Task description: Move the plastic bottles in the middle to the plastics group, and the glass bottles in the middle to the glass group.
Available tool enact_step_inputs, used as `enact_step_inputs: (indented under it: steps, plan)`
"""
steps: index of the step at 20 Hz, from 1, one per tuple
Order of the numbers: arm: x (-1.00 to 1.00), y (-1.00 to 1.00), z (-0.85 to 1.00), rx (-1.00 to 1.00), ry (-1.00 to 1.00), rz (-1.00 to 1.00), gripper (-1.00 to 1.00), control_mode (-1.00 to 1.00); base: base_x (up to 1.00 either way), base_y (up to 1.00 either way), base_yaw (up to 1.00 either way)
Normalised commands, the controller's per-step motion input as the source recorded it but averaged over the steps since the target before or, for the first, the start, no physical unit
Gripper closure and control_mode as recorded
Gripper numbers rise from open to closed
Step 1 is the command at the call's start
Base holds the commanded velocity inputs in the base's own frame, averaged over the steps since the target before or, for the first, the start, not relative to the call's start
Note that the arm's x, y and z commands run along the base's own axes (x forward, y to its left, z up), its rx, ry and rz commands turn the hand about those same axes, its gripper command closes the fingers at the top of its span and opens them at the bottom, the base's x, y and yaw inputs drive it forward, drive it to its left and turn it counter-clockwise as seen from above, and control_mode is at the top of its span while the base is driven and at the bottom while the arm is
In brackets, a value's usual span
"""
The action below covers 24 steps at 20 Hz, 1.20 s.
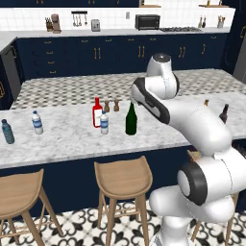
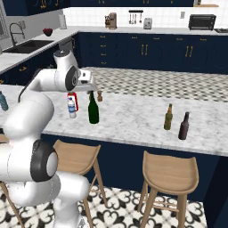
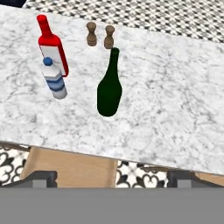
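Note:
Three bottles stand mid-counter: a tall dark green wine bottle, a red bottle with a white label, and a small clear water bottle just in front of it. My gripper hangs open and empty above the counter's near edge, short of these bottles. At the left end stand a clear water bottle and a teal one. At the right end stand an olive-amber bottle and a dark brown one.
Two small brown shakers stand just behind the green bottle. Wooden stools line the near side below the marble counter. A second counter runs behind.

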Motion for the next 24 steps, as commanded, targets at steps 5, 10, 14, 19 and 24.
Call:
enact_step_inputs:
  steps: [5, 10, 14, 19, 24]
  plan:
    - [0.51, 0.0, -0.36, 0.0, -0.02, 0.06, -1.0, -1.0, 0.0, 0.0, 0.0]
    - [0.13, 0.06, -0.34, 0.0, -0.05, 0.06, -1.0, -1.0, 0.0, 0.0, 0.0]
    - [0.17, 0.1, -0.33, 0.0, -0.03, 0.06, -1.0, -1.0, 0.0, 0.0, 0.0]
    - [0.34, 0.05, -0.27, 0.0, -0.01, 0.07, -1.0, -1.0, 0.0, 0.0, 0.0]
    - [0.37, 0.0, -0.09, 0.0, 0.0, 0.05, -1.0, -1.0, 0.0, 0.0, 0.0]
